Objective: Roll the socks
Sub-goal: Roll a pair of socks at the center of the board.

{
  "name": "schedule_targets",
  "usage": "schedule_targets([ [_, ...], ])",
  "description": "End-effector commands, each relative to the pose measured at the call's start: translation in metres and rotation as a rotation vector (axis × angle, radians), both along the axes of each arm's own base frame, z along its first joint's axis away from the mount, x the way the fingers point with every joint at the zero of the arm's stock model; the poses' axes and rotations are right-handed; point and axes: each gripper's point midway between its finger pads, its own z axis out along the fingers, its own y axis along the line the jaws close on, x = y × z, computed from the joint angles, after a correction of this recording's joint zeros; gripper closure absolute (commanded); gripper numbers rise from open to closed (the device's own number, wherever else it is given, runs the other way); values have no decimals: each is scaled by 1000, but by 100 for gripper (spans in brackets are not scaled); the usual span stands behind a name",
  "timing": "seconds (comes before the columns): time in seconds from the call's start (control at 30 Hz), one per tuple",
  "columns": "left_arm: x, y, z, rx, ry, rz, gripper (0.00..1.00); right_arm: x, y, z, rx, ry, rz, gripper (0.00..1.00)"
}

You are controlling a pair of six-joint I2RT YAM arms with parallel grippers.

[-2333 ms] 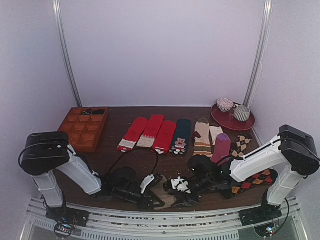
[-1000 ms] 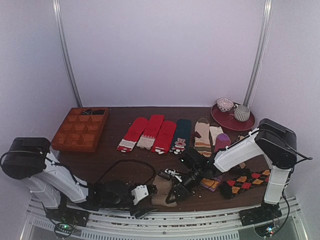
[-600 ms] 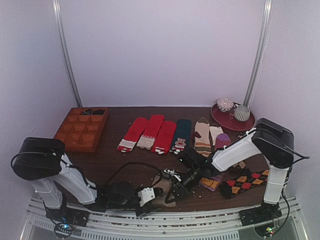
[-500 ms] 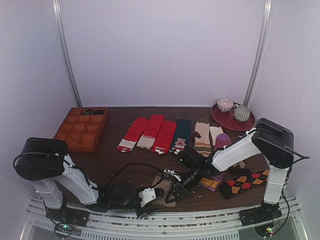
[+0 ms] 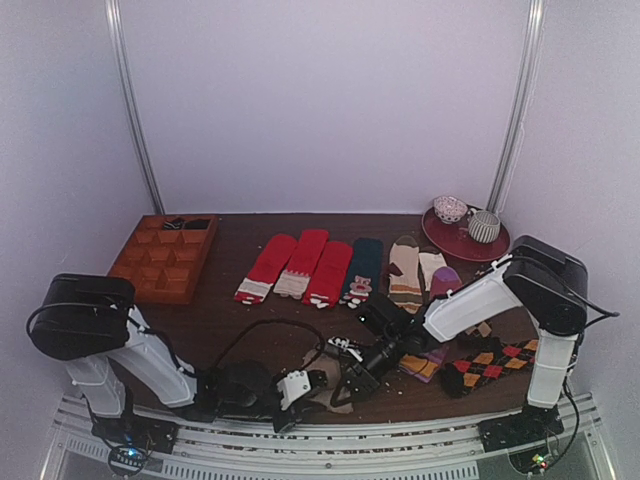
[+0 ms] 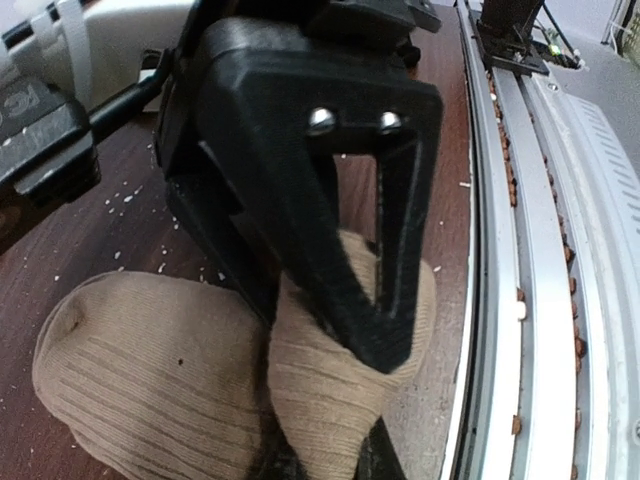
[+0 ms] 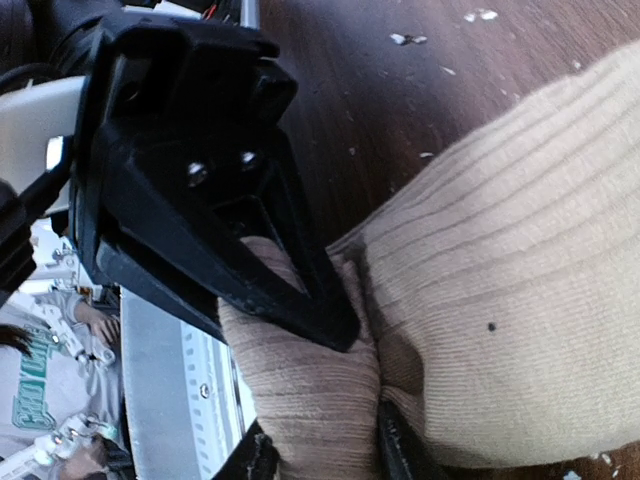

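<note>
The tan-brown socks [image 5: 326,392] lie bunched at the table's near edge, between the two grippers. In the left wrist view the ribbed tan knit [image 6: 150,370] fills the lower frame. My left gripper [image 6: 370,410] is shut on a fold of it. In the right wrist view the same knit [image 7: 500,280] fills the right side. My right gripper [image 7: 350,400] is shut on another fold. From above, the left gripper [image 5: 303,385] and the right gripper [image 5: 352,383] sit close together on either side of the bundle, largely hiding it.
A wooden divided tray [image 5: 165,255] is at the back left. Red socks [image 5: 300,265], a dark sock [image 5: 362,270], striped beige socks [image 5: 405,270], a purple sock [image 5: 440,285] and argyle socks [image 5: 490,360] lie across the table. A red plate [image 5: 465,240] with cups is back right. The metal rail [image 5: 320,432] runs along the near edge.
Over two seconds both grippers came down and closed in on the tan socks near the front edge. In the last half second the left gripper shifted slightly; the right hardly moved.
</note>
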Motion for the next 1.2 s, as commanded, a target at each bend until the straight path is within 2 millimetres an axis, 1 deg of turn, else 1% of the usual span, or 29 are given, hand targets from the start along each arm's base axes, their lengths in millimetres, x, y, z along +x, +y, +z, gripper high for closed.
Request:
schedule_targets([
  [0.0,-6,15,-24,32,219,6,100,4,-34,-49,-256,-59,-75,62],
  [0.03,-3,22,-29,38,265,31,100,11,-30,-41,-232,-113,-82,60],
  [0.1,0,35,-41,65,363,64,100,28,-22,-15,-154,-256,-100,55],
  [0.13,-2,40,-48,82,413,70,100,38,-20,-1,-108,-350,-109,53],
  [0.2,-3,50,-60,121,484,106,100,55,-17,31,-1,-541,-137,49],
  [0.27,-10,58,-73,161,558,120,100,66,-18,65,112,-739,-150,46],
  [0.33,-18,63,-86,199,626,127,100,63,-23,86,218,-936,-124,40],
  [0.37,-22,66,-90,208,657,130,100,59,-24,94,265,-1016,-99,38],
  [0.43,-29,73,-98,219,720,149,100,49,-24,101,319,-1122,-42,35],
  [0.47,-32,75,-101,227,743,155,100,46,-21,100,318,-1149,-10,34],
  [0.5,-34,79,-106,241,761,162,100,42,-19,94,301,-1161,28,34],
  [0.6,-41,86,-111,252,802,166,100,30,-12,69,230,-1168,139,33],
  [0.63,-42,88,-112,253,808,171,100,26,-10,65,226,-1172,159,33],
  [0.73,-43,91,-116,276,814,173,100,17,-5,55,221,-1144,184,33],
  [0.9,-43,90,-119,302,803,164,100,5,-3,37,193,-1095,221,33],
  [1.03,-43,88,-122,312,805,158,100,5,-3,25,145,-1086,230,34],
  [1.17,-44,87,-124,319,809,153,100,8,-3,18,111,-1071,220,42],
])
